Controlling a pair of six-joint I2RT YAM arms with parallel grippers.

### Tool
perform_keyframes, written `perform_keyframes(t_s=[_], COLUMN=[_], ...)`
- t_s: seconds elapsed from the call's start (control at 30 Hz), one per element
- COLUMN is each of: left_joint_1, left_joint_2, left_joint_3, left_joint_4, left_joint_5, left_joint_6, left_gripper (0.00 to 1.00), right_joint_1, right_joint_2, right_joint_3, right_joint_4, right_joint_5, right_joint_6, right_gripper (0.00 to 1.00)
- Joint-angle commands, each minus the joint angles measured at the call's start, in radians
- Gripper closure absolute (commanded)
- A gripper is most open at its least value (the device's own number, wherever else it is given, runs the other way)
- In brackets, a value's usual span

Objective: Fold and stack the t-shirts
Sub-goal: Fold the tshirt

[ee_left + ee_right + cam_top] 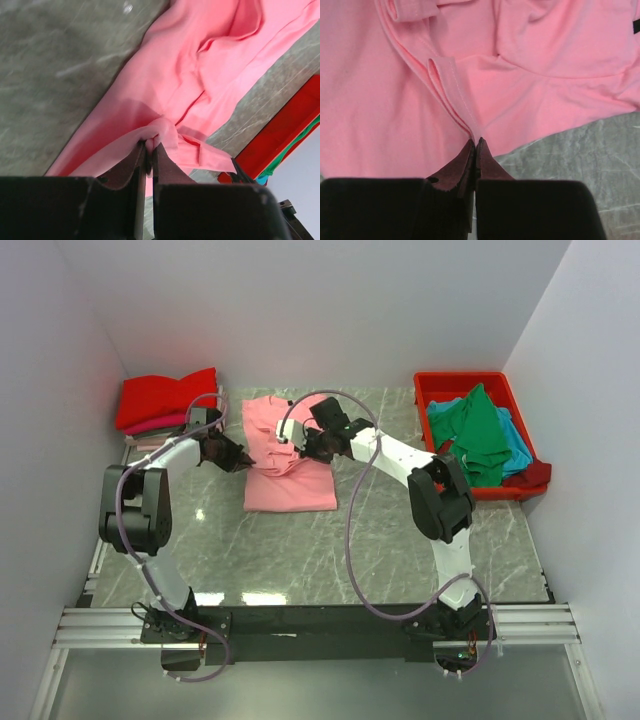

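Fold in progress: pink t-shirt (290, 480) lies on counter (300, 550), left of the red bin (465, 382). Left gripper (150, 143) pinches a bunched edge. Right gripper (476, 145) is closed on a seamed fold. Next, probably: carry both edges across together, then lay flat.

Closed left gripper (151, 146) pinching a bunched fold of pink t-shirt (200, 75), grey marble table (55, 75), red bin (282, 132) at right

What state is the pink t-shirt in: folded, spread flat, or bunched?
Partly folded and bunched: the pink t-shirt is gathered in creases across its middle, near half flat.
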Motion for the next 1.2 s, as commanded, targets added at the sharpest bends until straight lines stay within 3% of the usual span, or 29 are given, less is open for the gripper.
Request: perform_keyframes(t_s=[0.0, 0.87, 0.93, 0.97, 1.0, 1.07, 1.17], left_joint_1=[0.013, 0.046, 0.050, 0.053, 0.061, 0.072, 0.086], left_joint_2=[0.036, 0.189, 0.203, 0.209, 0.223, 0.239, 0.226], left_joint_3=[0.079, 0.263, 0.277, 0.283, 0.295, 0.330, 0.320], left_joint_4=[-0.009, -0.064, -0.067, -0.068, -0.082, -0.131, -0.119], left_joint_5=[0.019, 0.039, 0.048, 0.056, 0.071, 0.091, 0.120], left_joint_6=[0.035, 0.076, 0.085, 0.093, 0.110, 0.137, 0.185], left_gripper=[1.00, 0.99, 0.93, 0.84, 0.68, 0.57, 0.44], right_joint_1=[-0.013, -0.047, -0.048, -0.050, -0.053, -0.057, -0.074], right_joint_2=[0.033, 0.167, 0.170, 0.174, 0.176, 0.175, 0.156], right_joint_3=[0.076, 0.208, 0.213, 0.213, 0.213, 0.206, 0.206], right_joint_4=[0.016, 0.022, 0.039, 0.050, 0.075, 0.109, 0.178], right_joint_5=[0.024, 0.077, 0.089, 0.113, 0.127, 0.173, 0.204], right_joint_6=[0.034, 0.068, 0.078, 0.086, 0.092, 0.131, 0.210], right_gripper=[1.00, 1.00, 0.99, 0.83, 0.72, 0.45, 0.36])
